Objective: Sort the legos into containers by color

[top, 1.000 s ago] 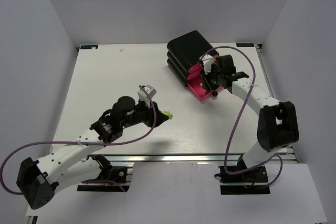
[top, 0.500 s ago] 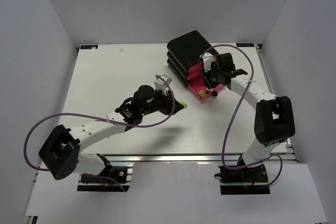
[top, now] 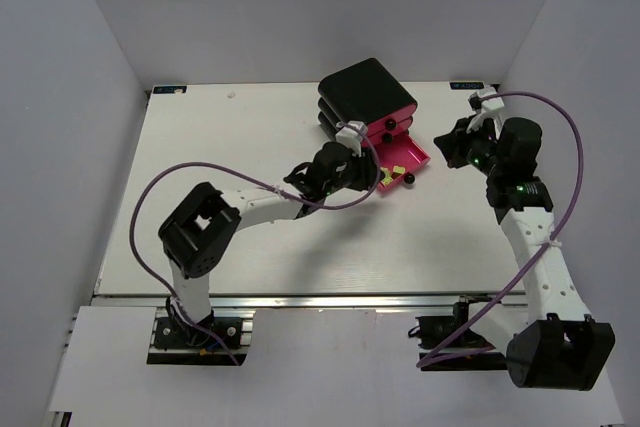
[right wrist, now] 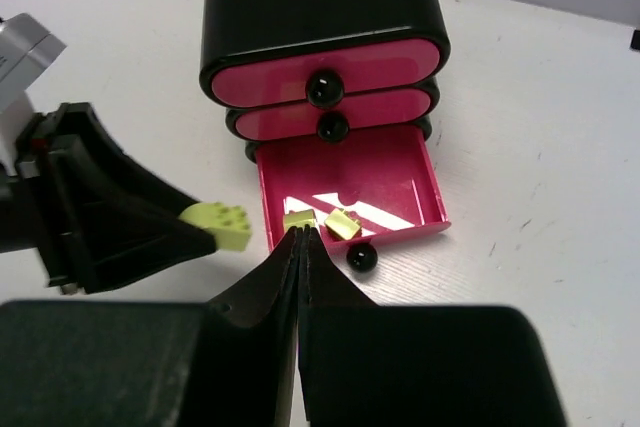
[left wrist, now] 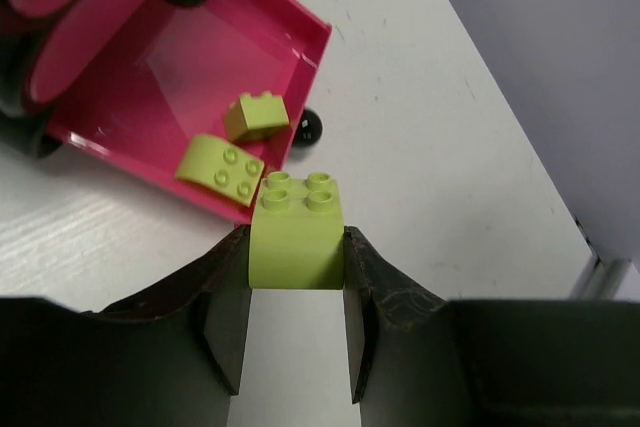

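Observation:
My left gripper (left wrist: 296, 239) is shut on a yellow-green lego (left wrist: 297, 209) and holds it just off the front left corner of the open bottom drawer (left wrist: 150, 97). It also shows in the top view (top: 370, 177). Two more yellow-green legos (left wrist: 256, 115) (left wrist: 220, 167) lie in that pink drawer (right wrist: 345, 172). The black cabinet (top: 365, 92) has its two upper drawers (right wrist: 325, 72) closed. My right gripper (top: 445, 145) is shut and empty, to the right of the drawer, in the air. Red and dark green legos are out of view.
The open drawer's dark knob (right wrist: 361, 257) sticks out at its front. The table's right edge (top: 510, 157) runs close behind my right gripper. White table surface (top: 220, 147) stretches to the left of the cabinet.
My left arm has carried the yellow-green lego right and away, up to the open drawer. My right gripper has pulled back from the drawer to the right, leaving it open.

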Motion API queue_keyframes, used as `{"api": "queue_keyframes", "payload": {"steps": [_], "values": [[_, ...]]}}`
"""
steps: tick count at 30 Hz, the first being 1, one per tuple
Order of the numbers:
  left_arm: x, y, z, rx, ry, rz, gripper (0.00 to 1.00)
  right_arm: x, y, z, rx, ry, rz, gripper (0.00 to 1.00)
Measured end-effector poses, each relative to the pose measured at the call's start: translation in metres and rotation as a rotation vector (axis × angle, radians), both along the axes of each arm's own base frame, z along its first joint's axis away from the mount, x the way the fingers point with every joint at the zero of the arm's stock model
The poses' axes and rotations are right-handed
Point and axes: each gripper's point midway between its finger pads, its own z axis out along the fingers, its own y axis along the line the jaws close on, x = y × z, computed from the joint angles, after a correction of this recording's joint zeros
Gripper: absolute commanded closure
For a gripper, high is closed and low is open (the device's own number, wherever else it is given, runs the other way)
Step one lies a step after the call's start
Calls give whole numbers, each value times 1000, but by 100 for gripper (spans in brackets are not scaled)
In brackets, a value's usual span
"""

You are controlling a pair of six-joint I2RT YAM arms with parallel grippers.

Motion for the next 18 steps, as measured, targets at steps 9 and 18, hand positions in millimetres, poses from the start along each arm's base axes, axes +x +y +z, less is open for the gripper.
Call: {"api": "queue_keyframes", "payload": {"steps": [9,18], "values": [[46,-42,-11,25,-49,112,71,-6,-15,-27,73,82,19,100],[78,-55,-25,103,-62,194,31,-13,-17,-27,106,84,82,79]]}}
